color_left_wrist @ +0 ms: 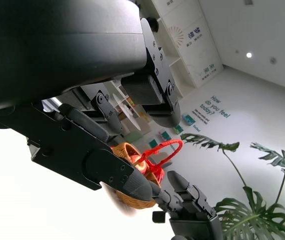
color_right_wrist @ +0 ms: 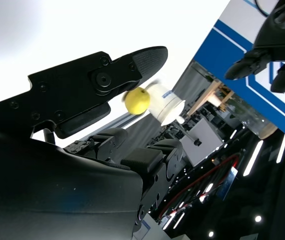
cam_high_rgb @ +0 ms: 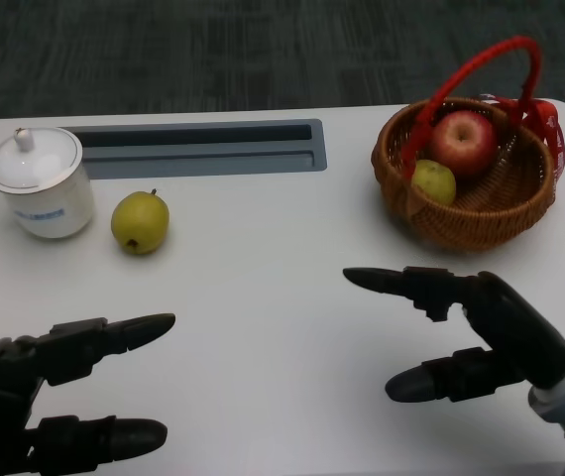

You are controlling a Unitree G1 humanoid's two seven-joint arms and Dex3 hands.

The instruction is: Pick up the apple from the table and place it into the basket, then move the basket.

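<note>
A yellow-green apple [cam_high_rgb: 140, 221] lies on the white table at the left, beside a white lidded pot. At the back right stands the wicker basket [cam_high_rgb: 481, 213] with a red handle [cam_high_rgb: 481, 61]; in it lie a red apple [cam_high_rgb: 464, 142] and a small green fruit [cam_high_rgb: 434, 181]. My left hand [cam_high_rgb: 64, 387] hovers at the near left with its fingers apart, holding nothing, a good way short of the yellow-green apple. My right hand [cam_high_rgb: 471, 332] is at the near right, in front of the basket, fingers spread and empty. The left wrist view shows the basket [color_left_wrist: 130, 197] beyond my right hand [color_left_wrist: 190, 202]. The yellow-green apple [color_right_wrist: 137, 100] appears in the right wrist view.
The white lidded pot [cam_high_rgb: 37, 181] stands at the far left, close to the yellow-green apple. A grey recessed tray slot [cam_high_rgb: 203, 149] runs along the table's back. The table's far edge lies just behind the basket. A red packet [cam_high_rgb: 548, 129] sits behind the basket.
</note>
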